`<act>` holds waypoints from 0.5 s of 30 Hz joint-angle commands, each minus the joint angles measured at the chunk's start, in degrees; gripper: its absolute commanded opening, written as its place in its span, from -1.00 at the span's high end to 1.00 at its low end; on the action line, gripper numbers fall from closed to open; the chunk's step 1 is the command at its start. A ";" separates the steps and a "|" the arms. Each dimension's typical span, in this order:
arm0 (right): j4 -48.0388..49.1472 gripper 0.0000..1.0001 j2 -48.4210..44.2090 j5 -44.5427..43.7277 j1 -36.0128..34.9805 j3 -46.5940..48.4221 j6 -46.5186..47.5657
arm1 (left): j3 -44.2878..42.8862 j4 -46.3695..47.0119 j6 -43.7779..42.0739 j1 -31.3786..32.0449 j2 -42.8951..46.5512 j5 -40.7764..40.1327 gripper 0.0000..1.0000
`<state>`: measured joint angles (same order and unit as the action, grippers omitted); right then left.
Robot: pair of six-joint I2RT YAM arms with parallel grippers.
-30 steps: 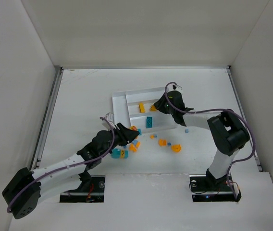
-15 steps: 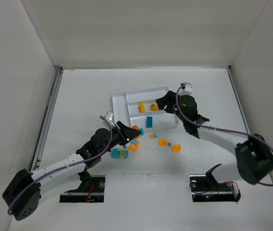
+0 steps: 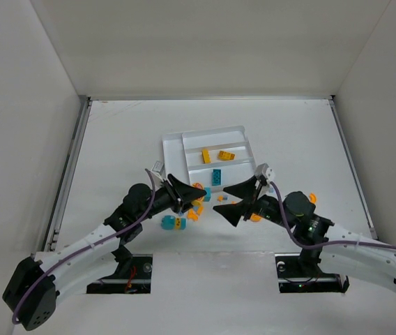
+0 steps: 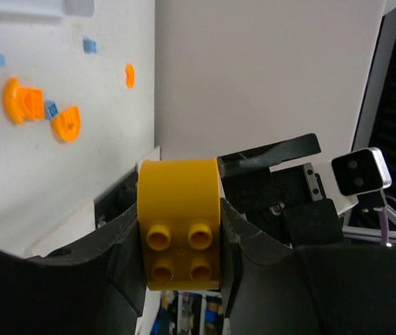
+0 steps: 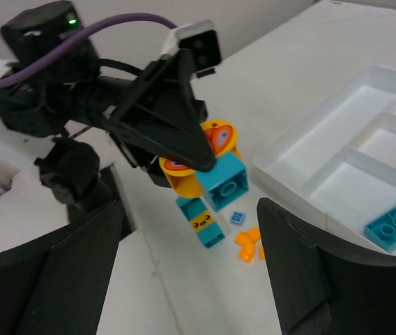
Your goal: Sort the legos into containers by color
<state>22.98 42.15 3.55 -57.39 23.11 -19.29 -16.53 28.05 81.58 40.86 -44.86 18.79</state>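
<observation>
The white tray [image 3: 173, 149] holds two orange legos [image 3: 226, 155] in one long section and a teal brick [image 3: 216, 176] in the section beside it. My left gripper [image 3: 191, 194] is shut on a yellow-orange rounded lego [image 4: 180, 234], held above the table just in front of the tray. To its right, my right gripper [image 3: 230, 200] hangs open and empty. In the right wrist view, between the right fingers [image 5: 51, 279], lie a teal face brick [image 5: 201, 222], a tiny blue piece [image 5: 238, 218] and an orange piece [image 5: 249, 244].
More loose legos lie in front of the tray: a teal-and-yellow pair [image 3: 173, 222] and orange bits [image 3: 192, 215]. The left wrist view shows orange pieces [image 4: 65, 124] and small blue ones [image 4: 90, 46] on the table. White walls enclose the table.
My right gripper opened over the tray, left an orange lego in it, and swung back toward the near edge beside the left gripper. The left gripper kept its grip and barely shifted.
</observation>
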 commanded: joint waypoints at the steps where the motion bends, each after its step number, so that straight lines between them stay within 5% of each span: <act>1: 1.19 -0.68 -0.93 5.05 -1.89 1.05 5.84 | -2.45 2.53 4.99 0.93 0.83 4.85 0.67; 15: -11.64 -0.51 5.22 11.30 -0.75 9.05 9.00 | -2.36 4.99 5.25 2.51 1.88 7.05 0.63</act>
<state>12.38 46.96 13.26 -58.46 28.34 -11.62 -17.04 28.53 86.08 42.41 -43.94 24.08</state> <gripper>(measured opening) 0.766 0.336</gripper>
